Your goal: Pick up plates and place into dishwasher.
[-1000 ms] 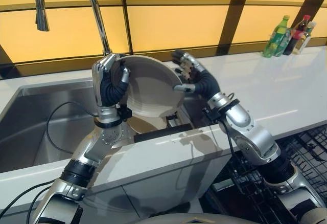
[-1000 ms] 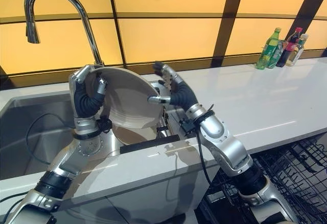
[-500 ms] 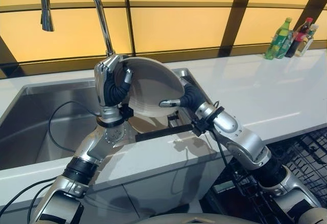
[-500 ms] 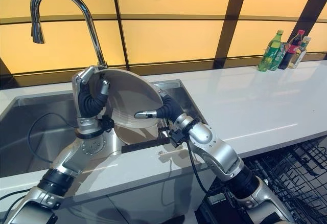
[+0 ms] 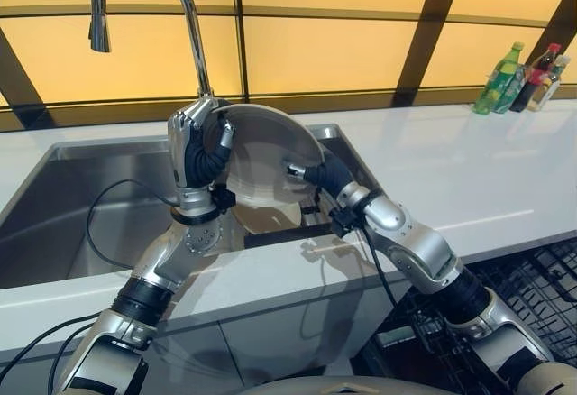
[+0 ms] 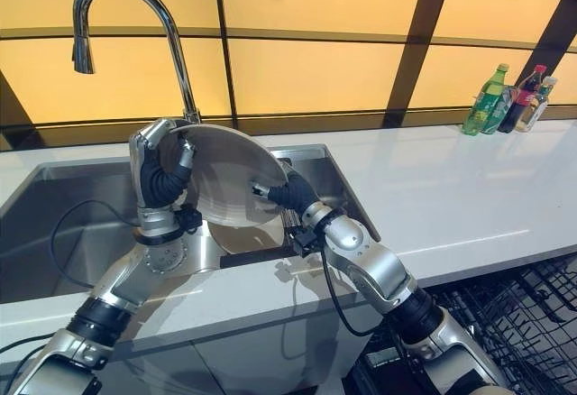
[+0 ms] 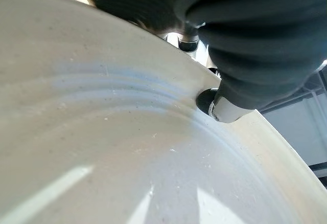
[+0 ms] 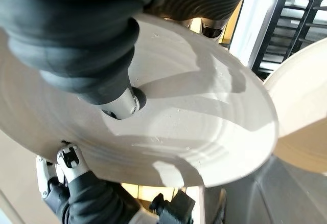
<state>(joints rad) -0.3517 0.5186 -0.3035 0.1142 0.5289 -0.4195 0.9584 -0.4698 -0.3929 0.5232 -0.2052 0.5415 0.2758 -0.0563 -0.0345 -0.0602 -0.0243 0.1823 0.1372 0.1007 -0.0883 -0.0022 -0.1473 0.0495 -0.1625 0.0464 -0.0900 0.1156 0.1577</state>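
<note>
A pale round plate [image 5: 266,156] stands on edge above the sink, held between both hands. My left hand [image 5: 194,147] curls over its left rim, thumb [image 7: 227,109] pressed on the plate's face [image 7: 102,147]. My right hand [image 5: 320,171] pinches the right side, its thumb [image 8: 120,104] on the face [image 8: 204,116] and its fingers behind the plate. A second pale plate [image 5: 270,219] rests in the sink right below, also seen in the right wrist view [image 8: 301,111].
The steel sink [image 5: 72,206] has a tall curved faucet [image 5: 194,43] just behind the plate. White counter [image 5: 469,169] runs to the right, with bottles [image 5: 518,75] at its far end. The black dishwasher rack [image 5: 532,269] stands open at lower right.
My right hand came in from beside the plate's right rim and closed on it, thumb now on the face. The left hand kept its hold. The camera shifted a little.
</note>
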